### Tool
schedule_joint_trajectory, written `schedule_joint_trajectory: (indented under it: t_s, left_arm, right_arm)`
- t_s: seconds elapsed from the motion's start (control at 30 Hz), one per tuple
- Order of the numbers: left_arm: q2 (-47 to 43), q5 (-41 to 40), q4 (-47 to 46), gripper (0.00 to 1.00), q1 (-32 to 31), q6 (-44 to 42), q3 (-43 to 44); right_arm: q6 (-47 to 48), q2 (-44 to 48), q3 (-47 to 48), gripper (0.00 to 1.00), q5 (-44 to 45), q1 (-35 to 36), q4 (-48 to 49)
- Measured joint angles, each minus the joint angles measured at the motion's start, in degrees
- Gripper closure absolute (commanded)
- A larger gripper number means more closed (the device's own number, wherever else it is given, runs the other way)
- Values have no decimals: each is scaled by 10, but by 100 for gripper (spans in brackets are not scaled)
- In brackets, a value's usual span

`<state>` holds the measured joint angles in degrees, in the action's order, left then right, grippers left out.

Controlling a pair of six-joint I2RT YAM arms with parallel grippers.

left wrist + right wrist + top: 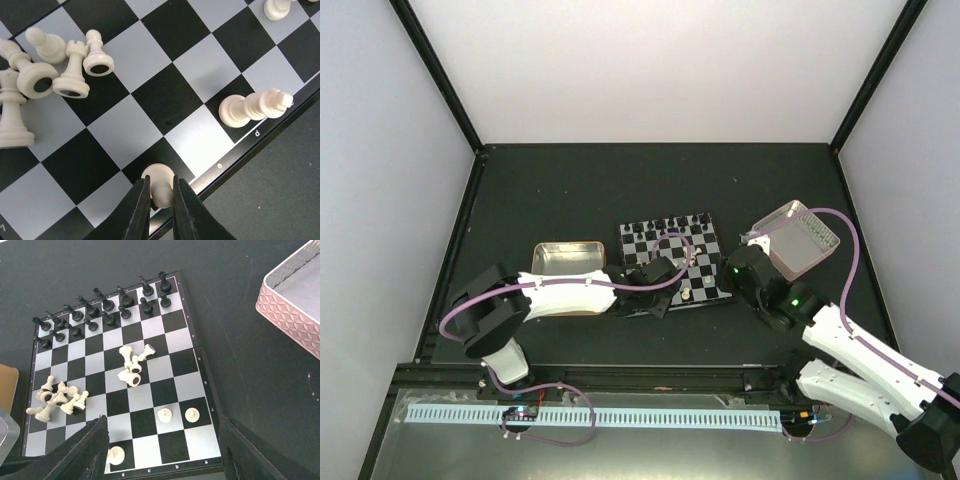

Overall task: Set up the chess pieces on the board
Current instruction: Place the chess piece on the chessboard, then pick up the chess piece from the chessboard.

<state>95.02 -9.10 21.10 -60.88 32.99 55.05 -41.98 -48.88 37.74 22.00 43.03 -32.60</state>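
Note:
The board (142, 424) lies mid-table. Black chess pieces (100, 305) stand in two rows along its far side. Cream pieces lie in a heap (60, 397) at the left and in a smaller cluster (132, 365) near the middle. Two cream pawns (192, 414) stand near the right edge, and one cream piece (250, 107) stands by the letter d. My left gripper (161, 179) is shut on the top of a cream piece (159, 171) standing on a black edge square. My right gripper (164, 426) hangs open above the board's near right corner, holding nothing.
A gold-rimmed tin tray (566, 255) sits left of the board, partly under my left arm. A pink-sided tray (800, 235) stands to the board's right, beside my right wrist. Dark table mat surrounds the board.

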Motion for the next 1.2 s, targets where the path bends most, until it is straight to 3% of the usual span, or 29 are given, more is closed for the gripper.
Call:
schedule_joint_trajectory:
  t_s: [0.17, 0.3, 0.63, 0.87, 1.2]
  left_arm:
    - [0, 4, 1, 61, 0, -1, 0]
    - [-10, 7, 5, 51, 1, -1, 0]
    - [-165, -11, 20, 46, 35, 2, -7]
    - [-322, -56, 19, 42, 59, 5, -70]
    - [-476, -120, 26, 37, 76, 6, -143]
  right_arm:
    - [-3, 1, 0, 38, -2, 0, 0]
    - [-4, 3, 0, 38, -8, 0, 1]
    - [-6, -16, -8, 38, -33, 0, 26]
    - [-6, -64, -7, 38, -49, 0, 45]
    - [-17, -135, -5, 40, -67, 0, 71]
